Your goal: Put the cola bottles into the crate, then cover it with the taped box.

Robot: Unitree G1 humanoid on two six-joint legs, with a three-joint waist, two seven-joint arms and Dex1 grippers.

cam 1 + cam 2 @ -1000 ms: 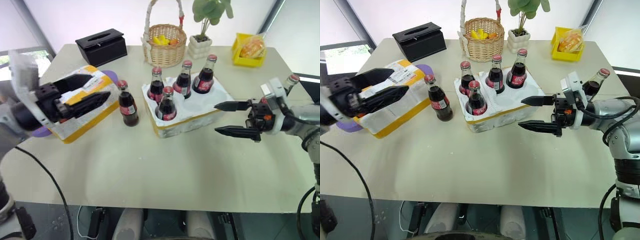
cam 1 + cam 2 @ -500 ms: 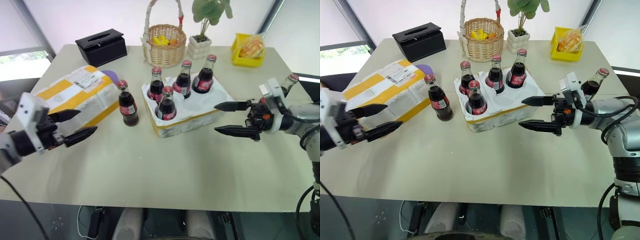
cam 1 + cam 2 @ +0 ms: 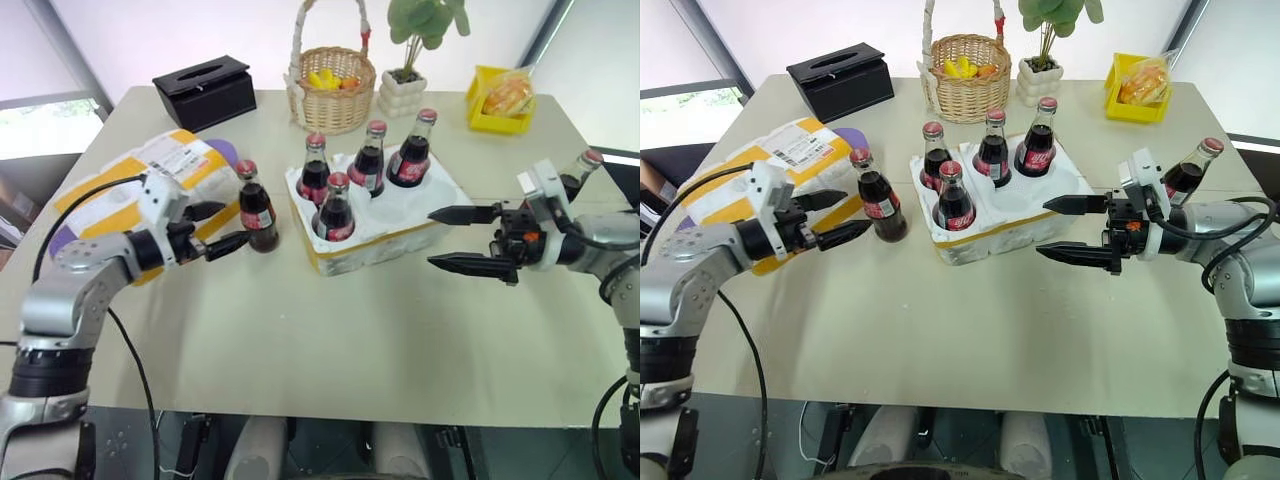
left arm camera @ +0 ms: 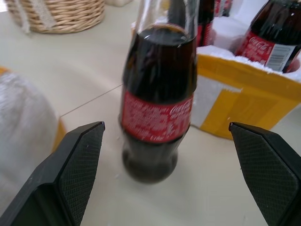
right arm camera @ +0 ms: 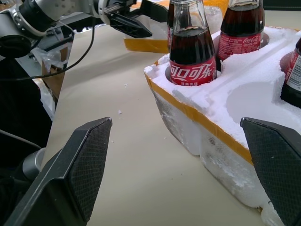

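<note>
Left end effector (image 3: 222,228) beside upright cola bottle (image 3: 256,208)

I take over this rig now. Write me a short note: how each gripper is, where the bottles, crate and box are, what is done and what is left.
Left gripper: open, empty, level, aimed at the loose bottle standing on the table between box and crate.
Right gripper: open, empty, beside the crate's right end.
Crate: mid-table, four bottles seated, two wells free on the right.
Sixth bottle: on the table behind the right wrist.
Taped box: on the table at the left, not on the crate.
Done: four of six bottles in.
Left: seat the two loose bottles, then cover the crate with the box.
</note>
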